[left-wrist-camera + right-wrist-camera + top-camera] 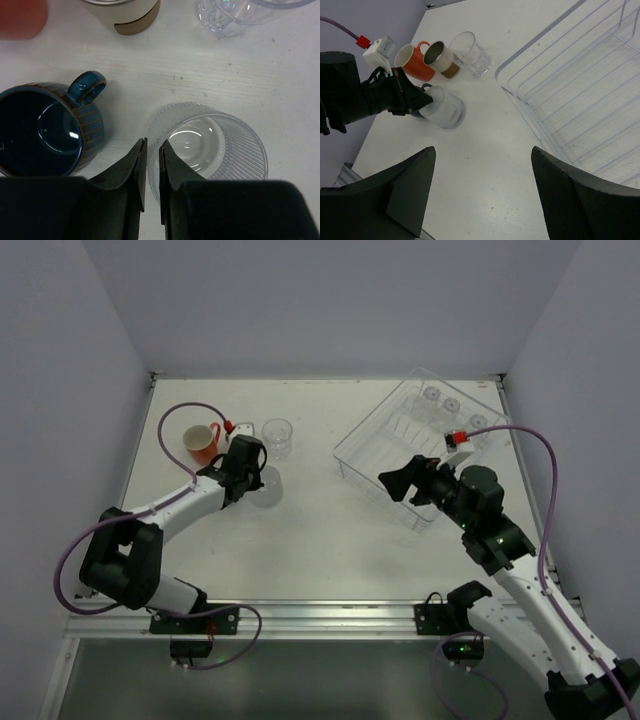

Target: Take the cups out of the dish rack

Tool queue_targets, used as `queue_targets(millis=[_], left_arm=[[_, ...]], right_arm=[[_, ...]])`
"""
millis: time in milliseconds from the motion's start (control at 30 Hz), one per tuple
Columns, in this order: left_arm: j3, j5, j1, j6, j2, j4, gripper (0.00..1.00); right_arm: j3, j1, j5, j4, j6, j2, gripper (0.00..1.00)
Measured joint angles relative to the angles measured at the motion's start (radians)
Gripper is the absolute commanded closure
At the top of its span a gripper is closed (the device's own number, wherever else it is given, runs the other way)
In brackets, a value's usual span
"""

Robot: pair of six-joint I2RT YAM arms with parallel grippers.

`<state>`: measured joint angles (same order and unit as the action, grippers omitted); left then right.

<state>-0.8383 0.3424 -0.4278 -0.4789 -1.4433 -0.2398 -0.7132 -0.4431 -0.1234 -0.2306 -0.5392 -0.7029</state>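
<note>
Far back on the right, inside the dish rack (385, 445), three clear cups (452, 406) left to take out, sitting close in a row. Just near and left of them, by the rack's near-left edge, hovering with the right gripper (481, 150), fingers spread wide, holding nothing. Much closer to those cups than the left gripper (151, 150). Over on the left, pinching the rim of a ribbed clear cup (210, 145) between almost-shut fingers, right beside the blue cup (45, 130). Probably best to reach far and right with the right gripper.
</note>
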Motion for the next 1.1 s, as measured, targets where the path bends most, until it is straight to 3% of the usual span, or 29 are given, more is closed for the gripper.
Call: queue_targets(millis=[167, 300, 500, 667, 867, 1100], left_arm=[[0.001, 0.0, 0.005, -0.009, -0.006, 0.023, 0.6], [0.001, 0.0, 0.007, -0.013, -0.001, 0.061, 0.33], [0.001, -0.024, 0.007, -0.01, 0.079, 0.06, 0.11], [-0.026, -0.073, 0.007, 0.001, 0.193, 0.049, 0.01], [-0.098, -0.205, 0.007, 0.035, 0.332, 0.031, 0.0], [-0.158, -0.418, 0.002, 0.141, 0.485, 0.031, 0.0]], right_arm=[[0.002, 0.0, 0.003, 0.0, 0.001, 0.011, 0.2], [0.001, 0.0, 0.018, -0.001, 0.005, 0.007, 0.2], [-0.016, 0.0, 0.062, -0.004, 0.017, -0.032, 0.21], [-0.06, 0.015, 0.114, -0.019, 0.032, -0.1, 0.23], [-0.15, 0.126, 0.135, -0.037, 0.04, -0.221, 0.27], [-0.331, 0.234, 0.221, -0.047, 0.07, -0.491, 0.43]])
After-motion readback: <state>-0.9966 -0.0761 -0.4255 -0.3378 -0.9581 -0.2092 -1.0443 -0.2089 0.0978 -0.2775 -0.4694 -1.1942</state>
